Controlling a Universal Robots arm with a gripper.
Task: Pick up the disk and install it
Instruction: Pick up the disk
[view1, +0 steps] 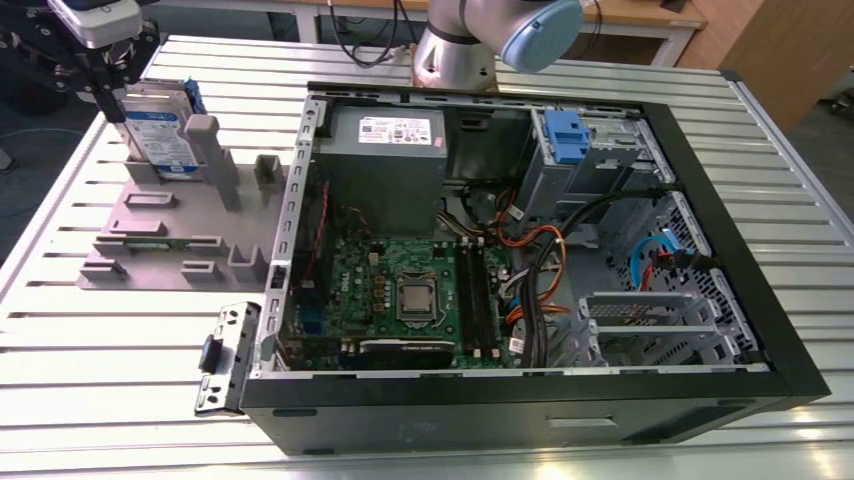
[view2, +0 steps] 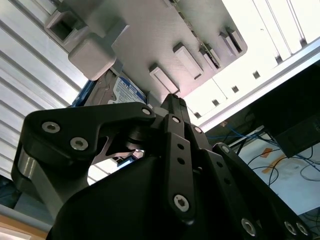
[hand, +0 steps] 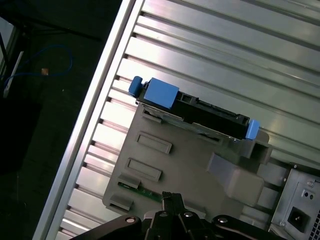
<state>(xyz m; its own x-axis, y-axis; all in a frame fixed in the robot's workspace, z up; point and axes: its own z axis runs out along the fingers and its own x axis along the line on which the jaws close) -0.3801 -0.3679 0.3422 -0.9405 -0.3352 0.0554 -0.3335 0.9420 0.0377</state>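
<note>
Pick-up looks in hand: the gripper (view1: 115, 92), jaws shut and empty, is over the disk (view1: 160, 135) standing upright in its grey holder (view1: 147, 215) at the exterior view's far left, and grasping calls for squaring onto the top edge.

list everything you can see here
disk: 1, silver with blue bracket, upright in the fixture
fixture: 1, grey, on the table, exterior view's left
case: 1, black, open, mid-table
power supply: 1, grey, inside the case
latch: 1, blue, on a cage in the case
motherboard: 1, green, inside the case
bracket: 1, grey metal, on the table beside the case
table: 1, silver, slatted
arm: 1, grey and blue, behind the case
gripper: 1, black, by the disk's top
</note>
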